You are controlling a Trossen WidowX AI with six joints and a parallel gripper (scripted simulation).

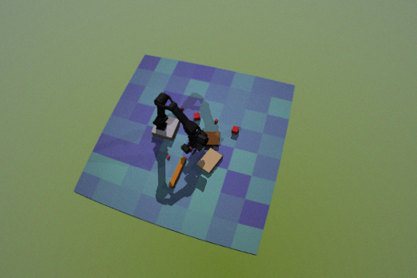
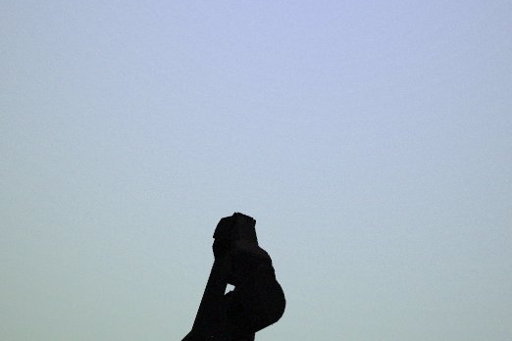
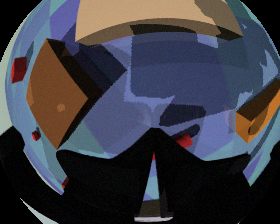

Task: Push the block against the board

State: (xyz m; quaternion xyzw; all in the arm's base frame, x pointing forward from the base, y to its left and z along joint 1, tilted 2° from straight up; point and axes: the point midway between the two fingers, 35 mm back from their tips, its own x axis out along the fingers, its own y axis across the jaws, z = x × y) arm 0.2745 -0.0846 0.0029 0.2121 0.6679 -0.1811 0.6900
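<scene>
The brown square block [image 1: 213,139] [image 3: 58,95] lies flat, partly behind the hand in the top view. The tan board [image 1: 210,160] [image 3: 151,15] lies flat just in front of it, turned at a different angle; the wrist view shows a gap between them. My gripper [image 1: 196,147] [image 3: 154,132] is shut and empty, its tips meeting in the wrist view. It is on the robot-base side of the board, beside the block, touching neither in the wrist view. Its exact height is unclear. The exterior view shows only a dark arm silhouette against the sky.
A long orange bar [image 1: 177,172] [image 3: 258,112] lies on the other side of the gripper from the block. Red cubes [image 1: 235,129] [image 1: 196,117] [image 3: 19,69] lie around, and a small red piece [image 3: 184,140] lies close by the fingertips. The white base [image 1: 171,129] is behind.
</scene>
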